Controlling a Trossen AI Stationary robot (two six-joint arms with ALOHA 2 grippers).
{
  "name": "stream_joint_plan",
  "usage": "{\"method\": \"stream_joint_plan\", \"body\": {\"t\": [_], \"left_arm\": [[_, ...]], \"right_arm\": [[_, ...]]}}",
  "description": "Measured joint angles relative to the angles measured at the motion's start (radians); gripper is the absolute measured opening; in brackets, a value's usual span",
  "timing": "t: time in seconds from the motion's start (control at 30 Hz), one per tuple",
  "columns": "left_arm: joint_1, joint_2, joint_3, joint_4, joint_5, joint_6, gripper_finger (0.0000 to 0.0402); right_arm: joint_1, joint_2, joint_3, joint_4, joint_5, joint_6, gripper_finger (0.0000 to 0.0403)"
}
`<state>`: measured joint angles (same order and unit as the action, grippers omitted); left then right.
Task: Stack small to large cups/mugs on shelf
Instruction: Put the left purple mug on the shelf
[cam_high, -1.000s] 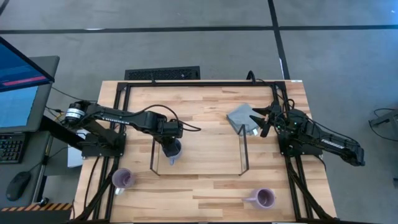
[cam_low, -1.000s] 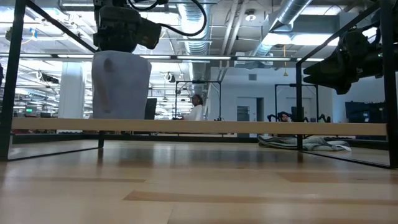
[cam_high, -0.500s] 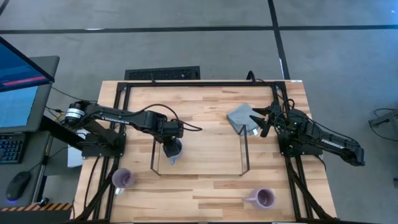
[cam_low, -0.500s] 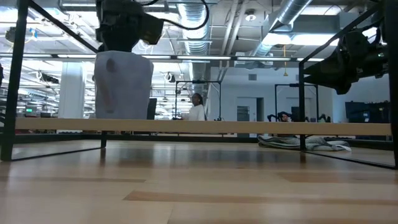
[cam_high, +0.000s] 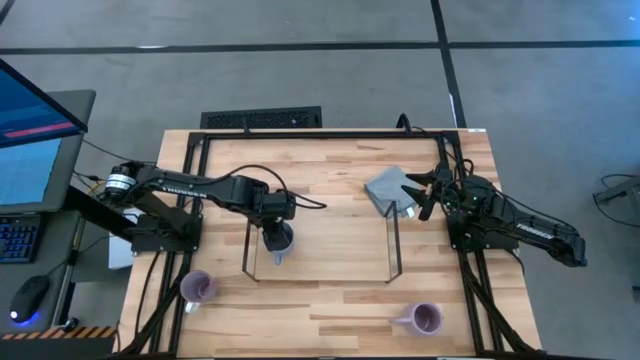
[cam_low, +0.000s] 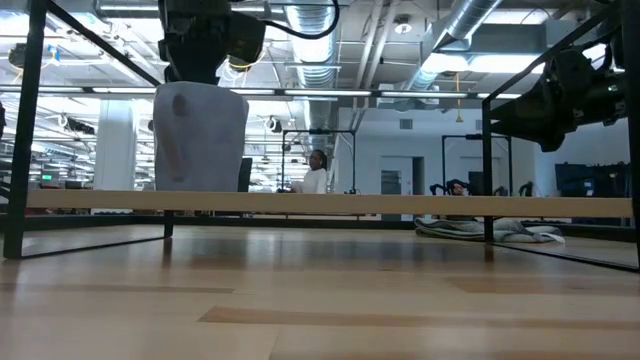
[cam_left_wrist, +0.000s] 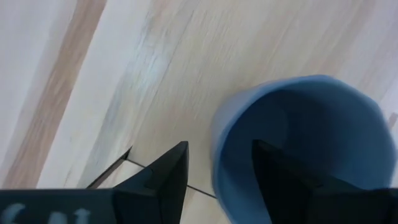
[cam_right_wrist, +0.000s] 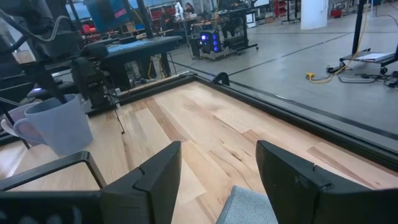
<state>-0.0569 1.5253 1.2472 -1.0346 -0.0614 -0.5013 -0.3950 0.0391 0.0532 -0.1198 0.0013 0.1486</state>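
Note:
The blue-grey mug (cam_high: 281, 241) (cam_low: 200, 140) stands upright by its base on the left end of the shelf's wood board (cam_high: 325, 250) (cam_low: 400, 204). My left gripper (cam_high: 277, 226) (cam_left_wrist: 217, 149) hangs open just above the mug. One finger is inside the mug (cam_left_wrist: 298, 137) and one outside its wall, with a gap on both sides. One lavender mug (cam_high: 197, 288) stands on the table at the near left, another (cam_high: 425, 319) at the near right. My right gripper (cam_high: 428, 195) (cam_right_wrist: 217, 147) waits open at the far right, over the grey cloth.
A folded grey cloth (cam_high: 388, 189) (cam_right_wrist: 249, 208) lies beyond the shelf's right wire end frame (cam_high: 392, 240). A black metal frame (cam_high: 330, 133) runs around the table. The wood between the shelf and the near edge is bare between the two lavender mugs.
My left gripper has risen a little above the blue-grey mug. The mug stays upright on the shelf board.

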Motion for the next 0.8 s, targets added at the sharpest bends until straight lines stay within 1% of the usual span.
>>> {"method": "stream_joint_plan", "body": {"t": [0.6, 0.8], "left_arm": [[0.005, -0.010, 0.004, 0.008, 0.012, -0.001, 0.0167], [0.005, -0.016, 0.090, -0.024, -0.006, 0.029, 0.0167]], "right_arm": [[0.000, 0.000, 0.000, 0.000, 0.000, 0.000, 0.0230], [0.000, 0.000, 0.000, 0.000, 0.000, 0.000, 0.0230]]}}
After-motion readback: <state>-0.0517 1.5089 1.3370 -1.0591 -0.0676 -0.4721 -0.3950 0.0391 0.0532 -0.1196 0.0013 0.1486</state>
